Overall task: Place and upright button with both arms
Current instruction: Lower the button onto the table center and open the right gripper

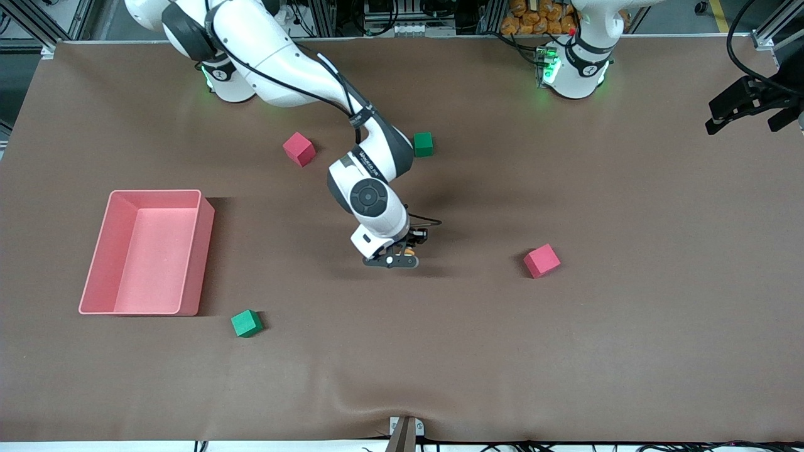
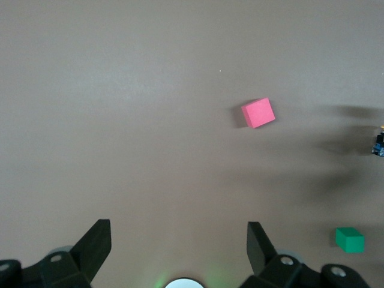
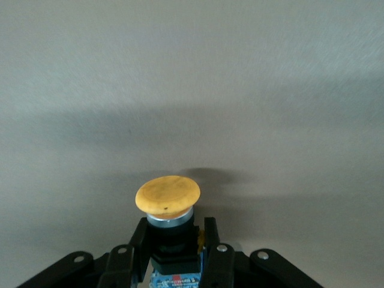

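Note:
My right gripper is shut on the button, low over the middle of the table. In the right wrist view the button's orange cap points away from the gripper, and the fingers clamp its black body above a small blue board. My left gripper hangs high over the left arm's end of the table, open and empty. In the left wrist view its fingers stand wide apart over bare brown cloth.
A pink tray stands toward the right arm's end. A pink cube lies beside the right gripper; it also shows in the left wrist view. Another pink cube and a green cube lie nearer the bases. A second green cube lies near the tray.

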`<state>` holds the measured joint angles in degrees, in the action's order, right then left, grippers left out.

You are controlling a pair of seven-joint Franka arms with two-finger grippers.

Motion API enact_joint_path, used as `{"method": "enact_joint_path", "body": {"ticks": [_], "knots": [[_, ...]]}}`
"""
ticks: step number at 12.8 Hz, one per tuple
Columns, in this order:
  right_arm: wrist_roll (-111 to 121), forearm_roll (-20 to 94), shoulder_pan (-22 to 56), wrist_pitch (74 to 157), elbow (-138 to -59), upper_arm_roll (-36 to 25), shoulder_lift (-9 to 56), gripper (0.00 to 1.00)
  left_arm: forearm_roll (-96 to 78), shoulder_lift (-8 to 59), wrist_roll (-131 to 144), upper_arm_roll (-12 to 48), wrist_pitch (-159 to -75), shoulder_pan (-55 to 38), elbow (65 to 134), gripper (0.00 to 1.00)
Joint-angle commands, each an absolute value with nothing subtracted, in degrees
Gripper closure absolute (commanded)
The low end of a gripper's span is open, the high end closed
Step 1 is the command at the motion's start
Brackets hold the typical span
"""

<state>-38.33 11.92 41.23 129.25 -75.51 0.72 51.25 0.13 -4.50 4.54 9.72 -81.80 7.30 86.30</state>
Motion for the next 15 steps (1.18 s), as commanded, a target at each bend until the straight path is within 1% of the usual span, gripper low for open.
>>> {"method": "enact_joint_path", "body": {"ticks": [1, 2, 3, 5, 7, 9, 10, 13, 15], "knots": [[-40.3, 8.8, 42.4, 129.5, -73.1, 0.1, 53.7, 0.97, 0.4, -5.2, 4.0, 10.0, -80.4, 7.6, 86.2, 0.00], [-40.3, 8.4, 42.4, 129.4, -73.1, 0.1, 53.7, 0.67, 0.4, -5.2, 4.0, 9.9, -80.4, 7.6, 86.2, 0.00], [-40.3, 8.1, 42.5, 129.3, -73.0, 0.0, 53.5, 0.01, 0.4, -5.2, 4.0, 9.9, -80.4, 7.6, 86.2, 0.00], [-40.2, 8.1, 41.5, 128.0, -71.6, 0.0, 52.6, 0.00, 0.4, -5.2, 4.0, 9.9, -80.2, 7.6, 86.2, 0.00], [-40.2, 8.3, 40.2, 122.8, -69.8, -0.2, 51.2, 0.00, 0.4, -5.2, 4.0, 9.9, -80.2, 7.7, 86.2, 0.00], [-40.0, 8.4, 37.3, 113.6, -65.3, 0.0, 50.5, 0.00, 0.4, -5.1, 4.0, 9.9, -80.1, 7.8, 86.3, 0.00], [-39.8, 8.3, 35.8, 108.7, -64.3, -0.3, 49.1, 0.00, 0.4, -5.0, 4.0, 9.8, -80.2, 7.8, 86.3, 0.00], [-39.6, 8.5, 26.6, 100.2, -64.3, 0.3, 42.8, 0.00, 0.4, -4.9, 4.0, 9.8, -80.2, 7.8, 86.1, 0.00], [-39.0, 8.4, 21.8, 93.1, -64.3, -0.3, 39.0, 0.00, 0.4, -4.7, 4.5, 9.9, -80.3, 7.7, 85.9, 0.00]]}}
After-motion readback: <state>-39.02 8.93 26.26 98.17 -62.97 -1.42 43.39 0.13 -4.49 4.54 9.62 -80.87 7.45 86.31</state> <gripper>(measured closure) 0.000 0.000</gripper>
